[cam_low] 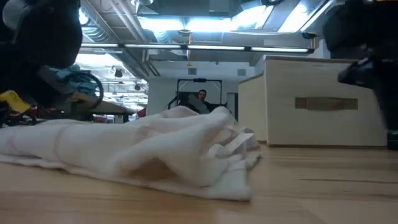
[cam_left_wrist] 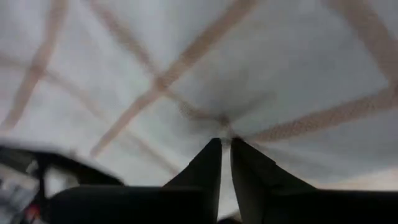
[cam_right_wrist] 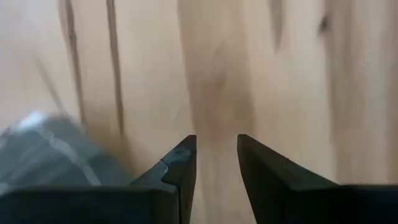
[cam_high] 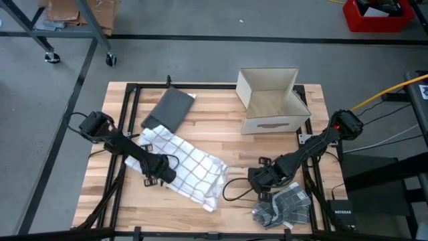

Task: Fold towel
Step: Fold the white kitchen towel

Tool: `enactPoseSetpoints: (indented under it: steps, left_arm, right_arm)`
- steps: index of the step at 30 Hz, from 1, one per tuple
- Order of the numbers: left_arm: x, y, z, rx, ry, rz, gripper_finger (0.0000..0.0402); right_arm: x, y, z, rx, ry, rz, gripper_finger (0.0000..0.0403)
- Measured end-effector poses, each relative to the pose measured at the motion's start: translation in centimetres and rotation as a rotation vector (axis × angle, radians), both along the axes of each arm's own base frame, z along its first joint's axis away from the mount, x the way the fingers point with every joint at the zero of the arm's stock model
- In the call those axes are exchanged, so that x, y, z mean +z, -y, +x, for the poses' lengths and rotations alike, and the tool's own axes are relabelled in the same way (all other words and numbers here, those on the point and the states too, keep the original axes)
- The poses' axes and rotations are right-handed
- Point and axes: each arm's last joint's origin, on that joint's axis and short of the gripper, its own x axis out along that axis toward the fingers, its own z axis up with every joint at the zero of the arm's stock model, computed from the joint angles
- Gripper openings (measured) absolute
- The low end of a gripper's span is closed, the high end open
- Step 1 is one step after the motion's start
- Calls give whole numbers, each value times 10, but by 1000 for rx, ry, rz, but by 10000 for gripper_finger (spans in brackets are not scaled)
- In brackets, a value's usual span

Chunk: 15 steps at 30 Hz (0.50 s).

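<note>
You see the wooden table (cam_high: pixel 200 120) with an open cardboard box (cam_high: pixel 271 100) at its far side and a dark folded cloth (cam_high: pixel 167 109) beside it, probably put away so the middle stays free for folding. The white checked towel (cam_high: pixel 184 164) lies crumpled in the left-middle, and the left gripper (cam_high: pixel 159 175) is pinched on its near edge, I think to lift that edge for a fold. The right gripper (cam_high: pixel 262 182) hangs with its fingers (cam_right_wrist: pixel 180 168) apart over bare wood, holding nothing, just beside a small grey checked cloth (cam_high: pixel 284 206)

Left gripper (cam_high: pixel 162 175) apparently on checked towel (cam_high: pixel 190 171)
</note>
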Motion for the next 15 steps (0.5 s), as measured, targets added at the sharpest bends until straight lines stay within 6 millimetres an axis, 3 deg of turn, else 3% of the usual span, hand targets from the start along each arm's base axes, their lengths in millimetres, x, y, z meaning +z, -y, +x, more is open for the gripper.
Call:
enactPoseSetpoints:
  steps: [3, 6, 11, 15]
  left_arm:
    - [6, -3, -6, 79, -41, 61, 9]
    - [15, 0, -2, 122, 34, 36, 3]
    - [35, 9, 14, 126, 260, -80, 2]
    - [43, 15, 32, 105, 489, -165, 4]
  right_arm:
    - [2, -1, 7, -19, 114, -49, 120]
    - [7, -4, 17, -84, 260, -58, 120]
    - [16, -4, 37, -254, 405, 109, 120]
    - [12, -1, 52, -364, 465, 183, 120]
